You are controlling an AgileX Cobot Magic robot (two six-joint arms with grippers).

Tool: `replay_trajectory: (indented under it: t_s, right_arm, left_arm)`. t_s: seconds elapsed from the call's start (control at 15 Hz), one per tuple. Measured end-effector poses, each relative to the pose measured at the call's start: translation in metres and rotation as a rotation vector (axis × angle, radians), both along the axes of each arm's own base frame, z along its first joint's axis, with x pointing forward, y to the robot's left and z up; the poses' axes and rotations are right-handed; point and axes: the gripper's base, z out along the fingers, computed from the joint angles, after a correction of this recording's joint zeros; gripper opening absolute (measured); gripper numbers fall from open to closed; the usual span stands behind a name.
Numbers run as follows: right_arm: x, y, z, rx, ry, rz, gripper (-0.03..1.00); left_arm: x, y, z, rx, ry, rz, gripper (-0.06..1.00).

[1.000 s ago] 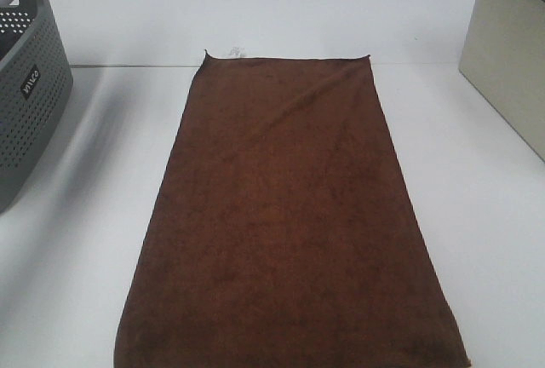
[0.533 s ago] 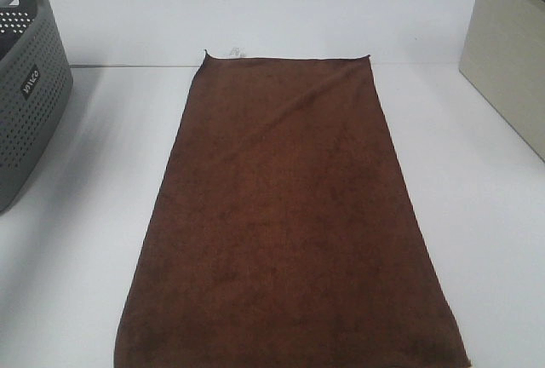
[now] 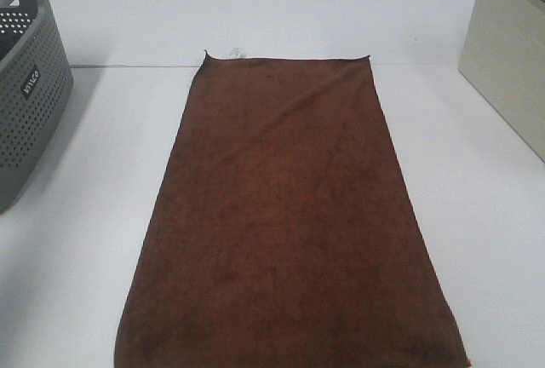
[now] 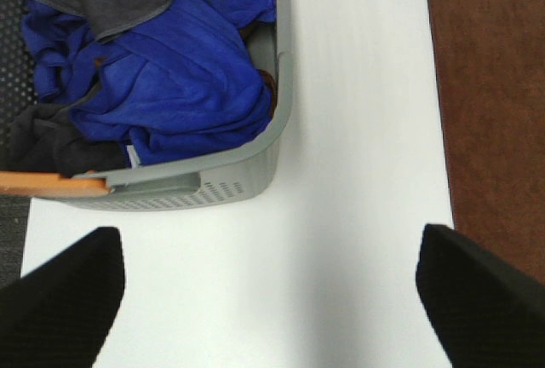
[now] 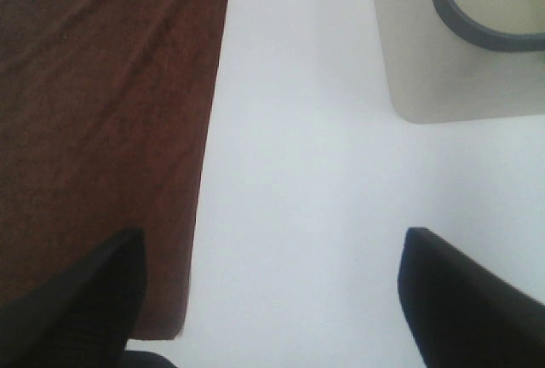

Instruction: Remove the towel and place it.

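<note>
The towel (image 3: 285,215), a large dark brown cloth, lies spread flat along the middle of the white table (image 3: 77,240), with a small white tag (image 3: 233,51) at its far short edge. No gripper shows in the high view. In the left wrist view my left gripper (image 4: 272,300) stands open above bare table, with the towel's long edge (image 4: 494,104) to one side of it. My right gripper (image 5: 272,300) is open too, one finger (image 5: 77,300) over the towel's near corner (image 5: 102,129), nothing between the fingers.
A grey perforated basket (image 3: 25,87) stands at the left edge of the table; the left wrist view shows it (image 4: 230,185) holding blue and grey cloths. A beige bin (image 3: 511,53) with a grey rim stands at the right, also seen as the bin (image 5: 443,53) in the right wrist view.
</note>
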Motion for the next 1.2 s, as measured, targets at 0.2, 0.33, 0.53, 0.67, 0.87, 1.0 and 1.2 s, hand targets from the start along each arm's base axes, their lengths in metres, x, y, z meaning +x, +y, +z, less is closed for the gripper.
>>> replay_trajectory:
  t_s: [0.2,0.33,0.53,0.67,0.87,1.0,1.2]
  right_arm:
    - [-0.069,-0.004,-0.023,-0.071,-0.111,-0.030,0.78]
    - [-0.101,-0.004,-0.042,-0.087,-0.175,-0.039,0.78]
    - [-0.131,-0.003,-0.073,-0.086,-0.254,-0.042,0.78]
    - [-0.144,-0.002,-0.091,-0.085,-0.306,-0.043,0.78]
    - [-0.157,-0.002,-0.110,-0.098,-0.360,-0.034,0.78]
    - [-0.149,-0.002,-0.126,-0.121,-0.303,-0.006,0.77]
    - [-0.138,-0.002,-0.130,-0.111,-0.361,-0.012,0.77]
  left_arm:
    - [-0.057,0.002,0.000,0.016,-0.125,0.024,0.85]
    - [-0.093,0.003,-0.003,0.032,-0.214,0.035,0.85]
    - [-0.129,0.008,-0.022,0.073,-0.290,0.084,0.85]
    - [-0.146,0.008,-0.042,0.081,-0.318,0.091,0.85]
    - [-0.170,0.008,-0.067,0.078,-0.378,0.094,0.85]
    - [-0.187,0.008,-0.088,0.071,-0.424,0.098,0.85]
    - [-0.177,0.002,-0.110,0.014,-0.345,0.057,0.85]
